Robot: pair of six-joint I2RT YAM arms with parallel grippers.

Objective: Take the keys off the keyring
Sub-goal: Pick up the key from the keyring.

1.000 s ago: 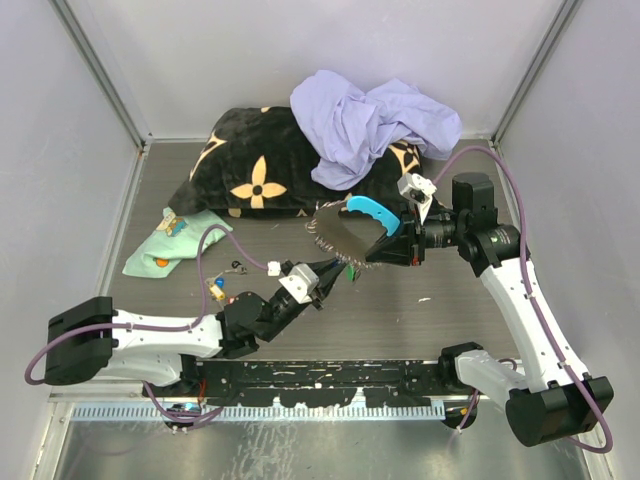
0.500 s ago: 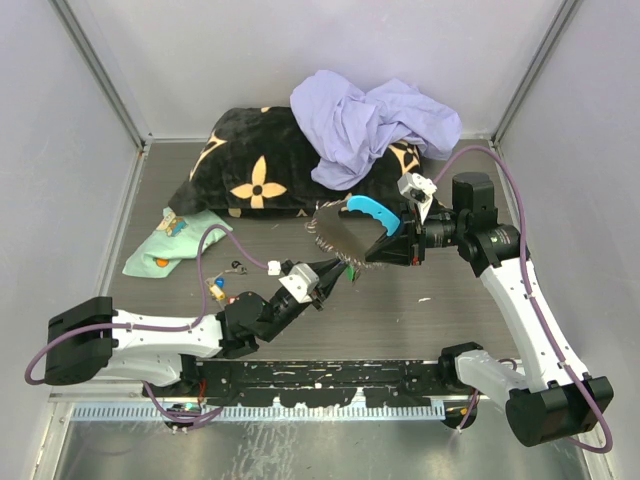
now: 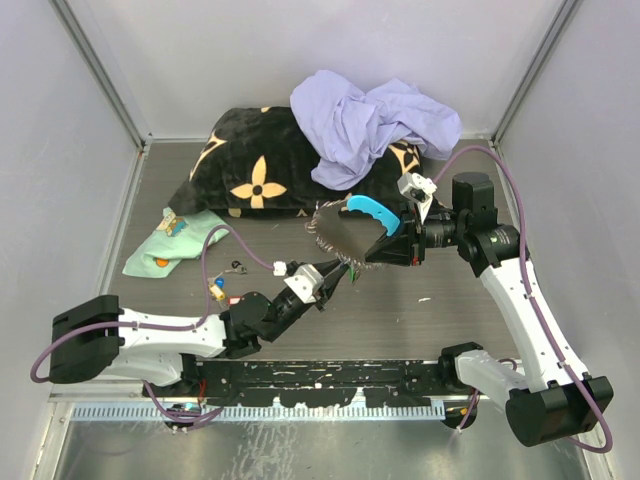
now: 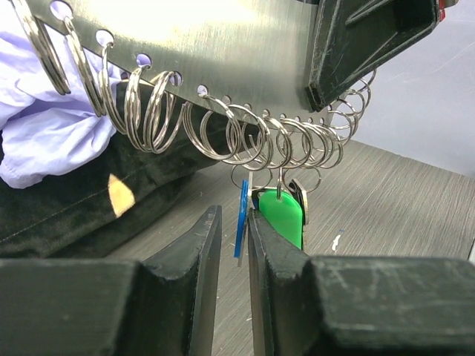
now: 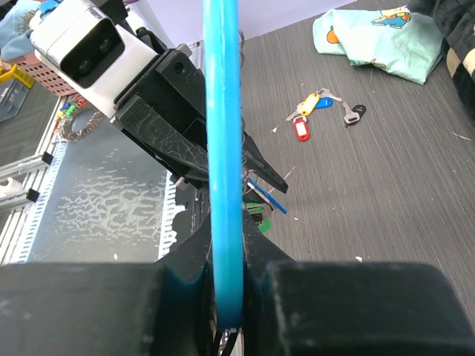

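L fingers (image 4: 197, 282) just eased to a narrow gap round blue key (image 4: 242, 219), still hung on keyring (image 3: 340, 235). R fingers (image 5: 326, 304) clamp keyring; regrip likely.

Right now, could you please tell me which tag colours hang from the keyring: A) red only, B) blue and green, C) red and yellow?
B: the left wrist view shows a blue tag and a green tag hanging from rings of the keyring; the red tag lies on the table.
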